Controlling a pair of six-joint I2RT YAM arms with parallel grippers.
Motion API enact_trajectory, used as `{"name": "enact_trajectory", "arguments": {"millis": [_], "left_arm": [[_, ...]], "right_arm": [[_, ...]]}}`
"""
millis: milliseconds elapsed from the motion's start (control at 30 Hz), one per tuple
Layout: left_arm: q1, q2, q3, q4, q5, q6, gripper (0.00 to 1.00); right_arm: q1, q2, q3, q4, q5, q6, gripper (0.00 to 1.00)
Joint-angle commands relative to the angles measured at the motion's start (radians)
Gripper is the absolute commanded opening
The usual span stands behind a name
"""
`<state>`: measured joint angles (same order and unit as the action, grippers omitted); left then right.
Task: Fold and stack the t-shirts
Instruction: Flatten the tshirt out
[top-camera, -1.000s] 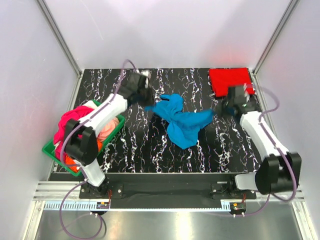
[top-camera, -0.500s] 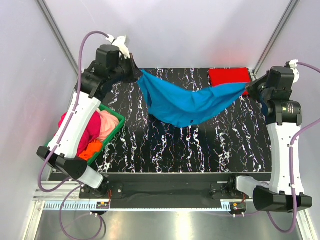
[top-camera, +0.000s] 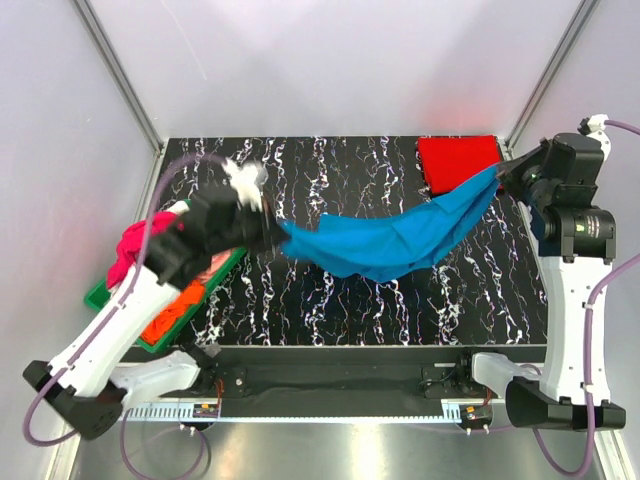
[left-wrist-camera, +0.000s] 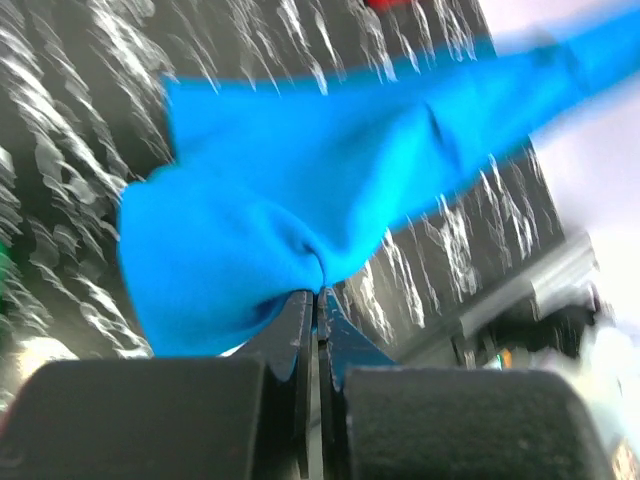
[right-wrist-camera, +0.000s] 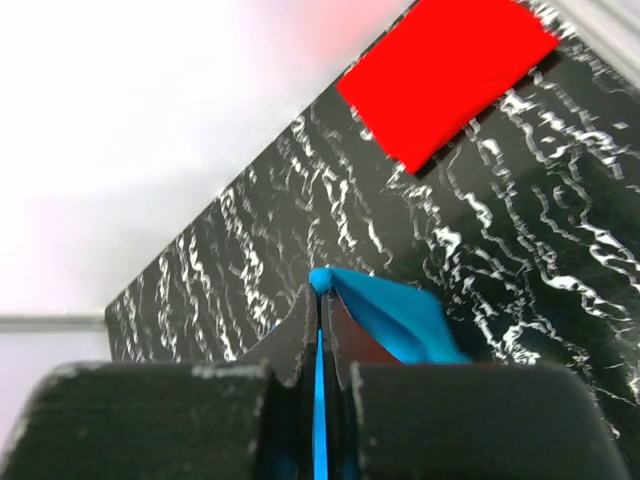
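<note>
Blue t-shirt stretched between left gripper and right gripper, both clamped on it.

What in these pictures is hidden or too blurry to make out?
- Top view: the left claw is smeared by motion blur; its jaws cannot be seen there.
- Top view: the left arm covers much of the green basket, so the t-shirts inside cannot be counted.
- Top view: the blue t-shirt hides part of the red t-shirt.
- Left wrist view: blur smears the table.

Green plastic basket at the left edge, black white-veined tabletop, pale walls around
</note>
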<state>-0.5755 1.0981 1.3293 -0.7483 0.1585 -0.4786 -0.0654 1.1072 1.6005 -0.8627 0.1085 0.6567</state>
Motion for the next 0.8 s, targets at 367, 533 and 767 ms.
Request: {"name": "enact_trajectory", "arguments": {"millis": [367,533,767], "left_arm": [[-0.095,0.183,-0.178,0.173,0.039,-0.045,0.62],[-0.032,0.553,0.126,0.123,0.081,0.095,0.62],[0.078,0.998,0.483,0.101,0.163,0.187,0.46]], "right_arm": [[0.001,-0.033,-0.235,0.083,-0.294,-0.048,0.0],[0.001,-0.098,-0.323,0.097,-0.334,-0.037,0.0],[0.001,-0.144,-0.408,0.155,-0.391,0.004,0.0]]}}
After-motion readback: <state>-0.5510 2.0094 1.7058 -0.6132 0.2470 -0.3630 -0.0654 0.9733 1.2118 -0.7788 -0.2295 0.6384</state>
